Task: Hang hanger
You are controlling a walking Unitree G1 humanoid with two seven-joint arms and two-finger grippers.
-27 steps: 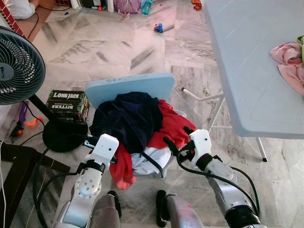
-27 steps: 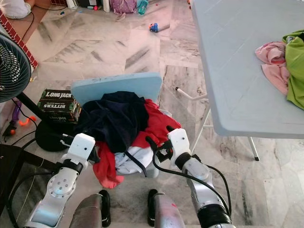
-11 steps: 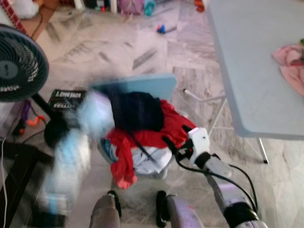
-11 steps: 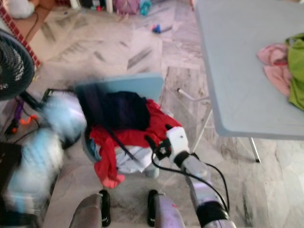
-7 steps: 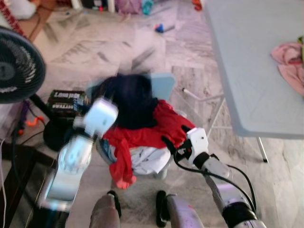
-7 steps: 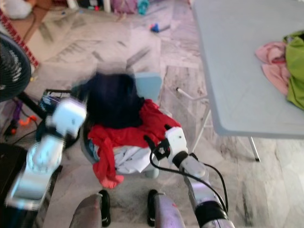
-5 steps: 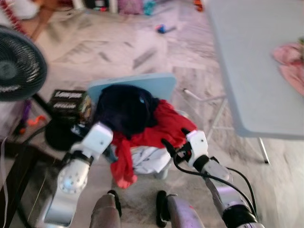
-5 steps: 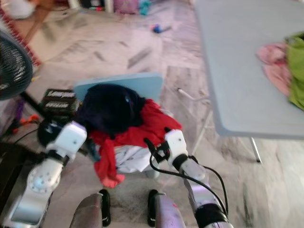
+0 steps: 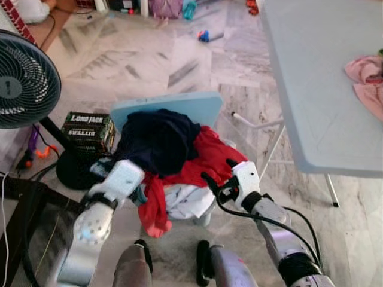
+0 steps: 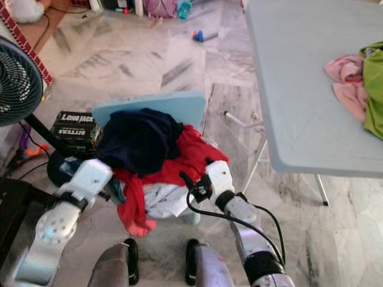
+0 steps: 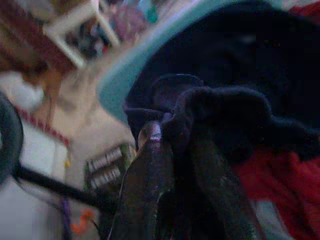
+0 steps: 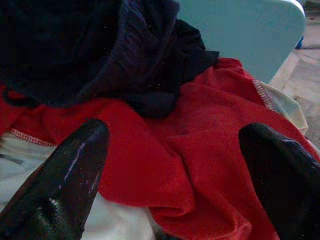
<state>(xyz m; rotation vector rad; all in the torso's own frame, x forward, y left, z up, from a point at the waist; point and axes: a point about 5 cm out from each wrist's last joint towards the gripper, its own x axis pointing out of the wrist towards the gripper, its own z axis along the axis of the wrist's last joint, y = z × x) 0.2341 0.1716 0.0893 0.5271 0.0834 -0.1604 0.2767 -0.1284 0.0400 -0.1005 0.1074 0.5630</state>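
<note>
On the far left stands a black fan (image 9: 24,81) on its round base, with a dark box lettered "Long Jack" (image 9: 88,128) on the marble floor (image 9: 155,57) beside it. Next along, the left claw (image 11: 172,160) is at the left edge of the clothes pile, its two black fingers (image 11: 145,185) pressed together on a fold of the dark navy garment (image 9: 158,140). That garment tops a heap on a pale blue chair (image 9: 179,107), with a red garment (image 9: 209,158) spilling beneath it and white cloth (image 9: 185,203) at the bottom. No hanger can be made out in the pile. On the right side of the heap, the right claw (image 12: 175,175) hovers with its fingers (image 12: 60,180) spread wide, just above the red fabric, gripping nothing. Further right runs the grey folding surface (image 10: 299,89), carrying a pink cloth (image 10: 347,78) touching a green cloth (image 10: 374,89) at its far edge. Up the room, small toys (image 9: 203,36) and clutter dot the floor.
</note>
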